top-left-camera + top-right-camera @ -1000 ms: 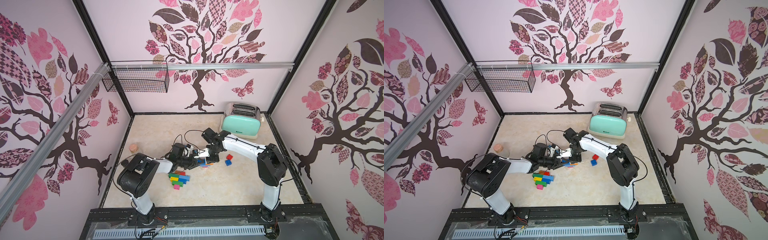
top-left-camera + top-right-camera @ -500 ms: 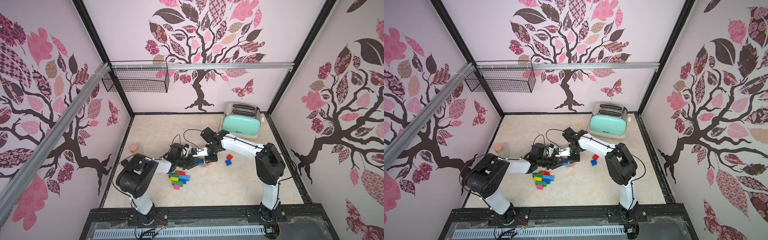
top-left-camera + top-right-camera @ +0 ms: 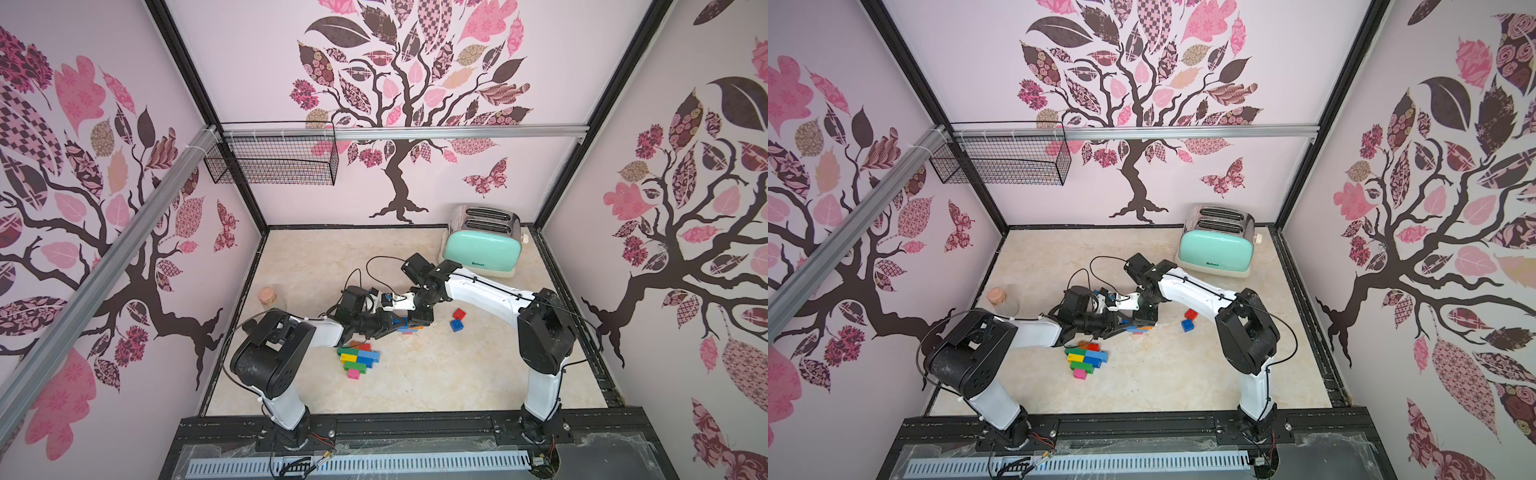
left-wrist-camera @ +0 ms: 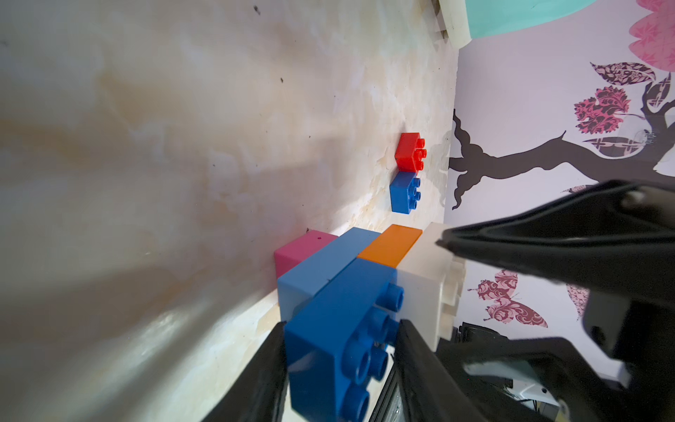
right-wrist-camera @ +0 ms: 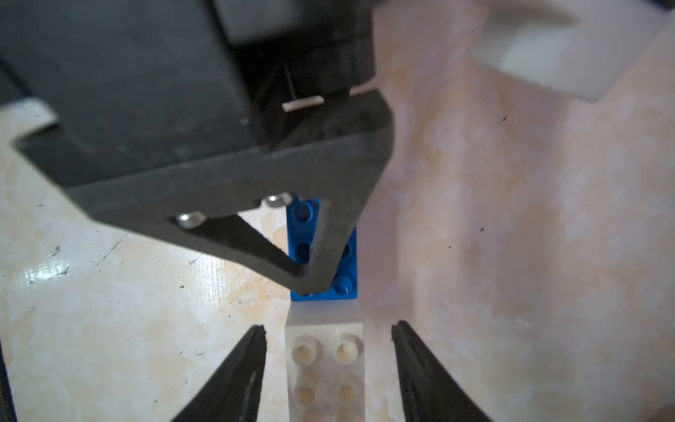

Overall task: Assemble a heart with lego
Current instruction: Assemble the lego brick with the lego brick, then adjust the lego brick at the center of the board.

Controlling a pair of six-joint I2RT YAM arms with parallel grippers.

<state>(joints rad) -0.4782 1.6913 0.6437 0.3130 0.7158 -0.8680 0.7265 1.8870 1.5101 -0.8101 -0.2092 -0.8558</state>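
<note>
My left gripper (image 4: 341, 329) is part open around a dark blue lego brick (image 4: 328, 339). That brick is joined to white (image 4: 427, 285), orange (image 4: 391, 244), light blue (image 4: 321, 263) and pink (image 4: 299, 252) bricks in a small cluster (image 3: 409, 328) low over the floor. My right gripper (image 5: 328, 329) is open and straddles the white brick (image 5: 325, 365), with a gap on each side. A larger flat cluster of green, yellow, blue, red and pink lego (image 3: 358, 358) lies on the floor nearer the front. A loose red brick (image 3: 459, 313) and a loose blue brick (image 3: 456, 325) sit to the right.
A mint toaster (image 3: 482, 245) stands at the back right. A cork-topped jar (image 3: 267, 296) is by the left wall, and a wire basket (image 3: 274, 160) hangs high on the back left. Both arms meet at mid-floor, with cables looping above them.
My right gripper has opened off the white brick. The left gripper stays part open around the dark blue brick. Both arms have barely shifted.
</note>
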